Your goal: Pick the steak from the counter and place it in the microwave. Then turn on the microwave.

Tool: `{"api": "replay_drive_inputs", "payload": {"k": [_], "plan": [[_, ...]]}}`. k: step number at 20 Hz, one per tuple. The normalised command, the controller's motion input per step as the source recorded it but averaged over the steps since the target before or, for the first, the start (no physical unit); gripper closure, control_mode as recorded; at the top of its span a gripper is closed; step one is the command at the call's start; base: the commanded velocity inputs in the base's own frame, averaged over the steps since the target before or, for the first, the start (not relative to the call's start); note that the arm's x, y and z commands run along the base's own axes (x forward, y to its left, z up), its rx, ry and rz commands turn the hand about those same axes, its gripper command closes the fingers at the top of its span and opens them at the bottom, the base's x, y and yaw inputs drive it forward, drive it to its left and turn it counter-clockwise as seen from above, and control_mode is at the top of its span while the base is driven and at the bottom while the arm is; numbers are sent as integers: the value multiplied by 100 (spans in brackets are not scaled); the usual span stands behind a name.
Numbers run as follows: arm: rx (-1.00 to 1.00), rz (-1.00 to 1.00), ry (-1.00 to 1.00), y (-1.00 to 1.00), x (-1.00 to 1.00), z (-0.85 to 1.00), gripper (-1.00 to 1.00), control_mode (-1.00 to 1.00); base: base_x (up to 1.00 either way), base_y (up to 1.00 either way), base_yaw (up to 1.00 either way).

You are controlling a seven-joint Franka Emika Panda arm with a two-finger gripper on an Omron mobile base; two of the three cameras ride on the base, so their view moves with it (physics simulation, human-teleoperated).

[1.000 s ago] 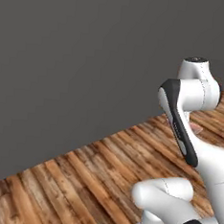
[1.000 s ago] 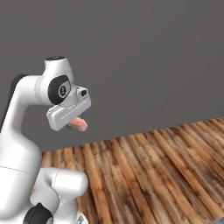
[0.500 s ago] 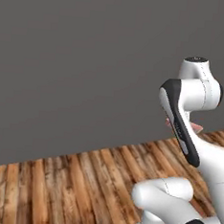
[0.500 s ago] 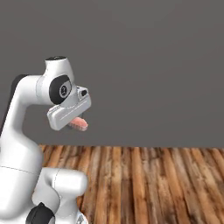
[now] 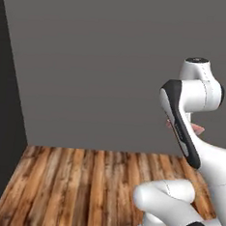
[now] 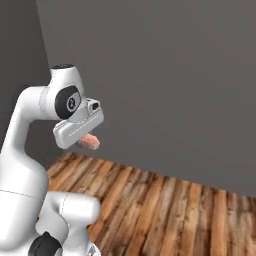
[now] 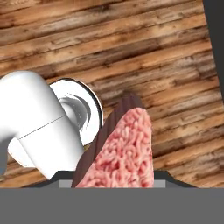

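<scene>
Steak: clamped in the tool, high above the wooden floor.
Long axis: runs straight out from the tool, free end pointing away from it.
Backdrop: grey wall.

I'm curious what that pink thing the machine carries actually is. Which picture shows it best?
The hand view: the steak lies close up, its grainy pinkish-red surface plain against the wooden floor. In the right base view it is a small pink slab under the gripper. In the left base view a pink sliver peeks from behind the arm.
</scene>
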Motion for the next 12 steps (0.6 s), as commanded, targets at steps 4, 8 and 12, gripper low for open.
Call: {"api": "replay_drive_inputs", "payload": {"k": [4,8,12], "plan": [[0,0,0,0,0,0,100,100,0,46,55],[0,0,0,0,0,0,100,100,-6,25,51],[0,0,0,0,0,0,100,100,-10,2,50]]}}
